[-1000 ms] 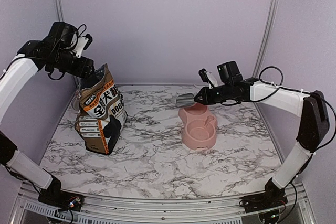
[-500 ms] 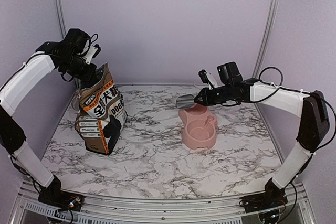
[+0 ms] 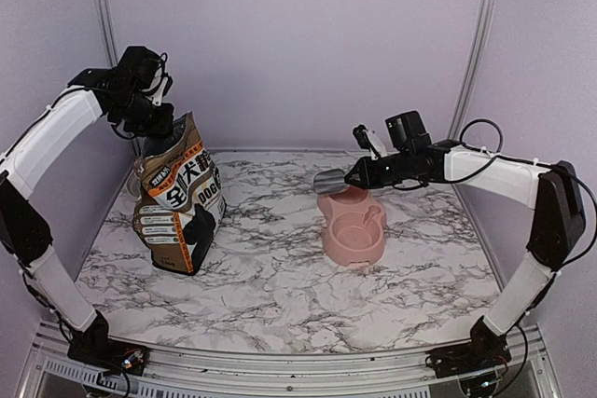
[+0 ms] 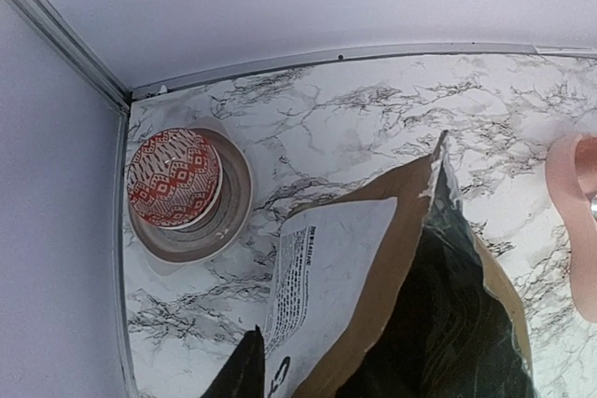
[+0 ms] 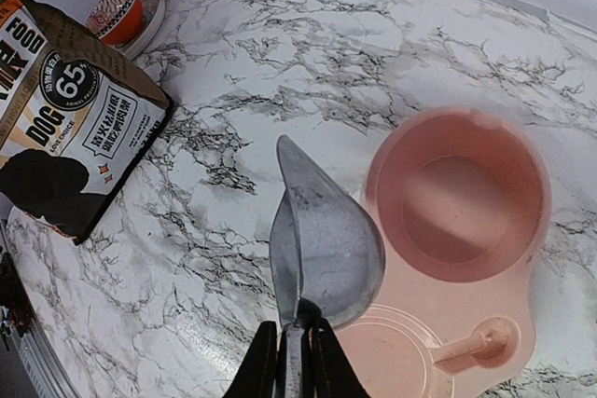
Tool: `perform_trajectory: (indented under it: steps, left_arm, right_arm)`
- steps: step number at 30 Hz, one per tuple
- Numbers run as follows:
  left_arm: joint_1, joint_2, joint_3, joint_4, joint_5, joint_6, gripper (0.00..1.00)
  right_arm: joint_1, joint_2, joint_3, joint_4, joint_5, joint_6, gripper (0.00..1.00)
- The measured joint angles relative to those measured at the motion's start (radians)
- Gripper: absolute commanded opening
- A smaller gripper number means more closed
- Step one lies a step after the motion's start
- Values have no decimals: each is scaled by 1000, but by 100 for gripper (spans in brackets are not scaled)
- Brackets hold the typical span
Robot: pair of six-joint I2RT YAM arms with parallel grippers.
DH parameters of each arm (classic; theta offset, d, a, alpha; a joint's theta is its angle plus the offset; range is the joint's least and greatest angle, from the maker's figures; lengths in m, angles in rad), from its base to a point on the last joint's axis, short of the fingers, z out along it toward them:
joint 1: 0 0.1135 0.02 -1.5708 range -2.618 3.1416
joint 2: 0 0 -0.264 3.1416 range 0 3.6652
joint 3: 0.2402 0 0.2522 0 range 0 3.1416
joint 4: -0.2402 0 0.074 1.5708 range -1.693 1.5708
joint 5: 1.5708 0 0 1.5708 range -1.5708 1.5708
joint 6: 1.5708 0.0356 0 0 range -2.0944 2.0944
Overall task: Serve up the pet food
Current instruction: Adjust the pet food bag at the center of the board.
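Note:
The brown-and-black dog food bag (image 3: 177,198) stands upright at the left, top torn open. In the left wrist view I look down into the bag (image 4: 373,305); its inside is dark and no kibble shows. My left gripper (image 3: 154,126) is at the bag's top rear edge; only one dark fingertip (image 4: 241,370) shows, beside the bag's white label. My right gripper (image 3: 359,174) is shut on the handle of a metal scoop (image 5: 326,240), held just above the left edge of the pink double bowl (image 3: 353,228). The scoop looks empty. The bowl (image 5: 448,202) is empty.
A red patterned bowl on a small dish (image 4: 174,177) sits in the back left corner behind the bag, also visible in the right wrist view (image 5: 117,11). The walls close in at the back and both sides. The marble tabletop (image 3: 280,295) extends in front of the bag and bowl.
My left arm has swung its wrist and forearm rightward and down over the bag, the gripper staying at the bag's top. The right arm and scoop have not moved.

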Motion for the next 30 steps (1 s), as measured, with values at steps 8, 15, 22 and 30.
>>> perform_trajectory:
  steps: [8,15,22,30]
  left_arm:
    - [1,-47,-50,-2,-29,-8,37]
    - [1,-70,-99,-9,-41,-19,20]
    - [8,-71,-122,-8,-18,-50,0]
    - [18,-79,-118,-14,-25,-71,0]
  right_arm:
    - [0,-10,-5,-1,0,0,0]
    - [0,-31,-5,1,-1,0,0]
    - [0,-32,-6,0,-1,0,0]
    - [0,-42,-6,0,-6,0,0]
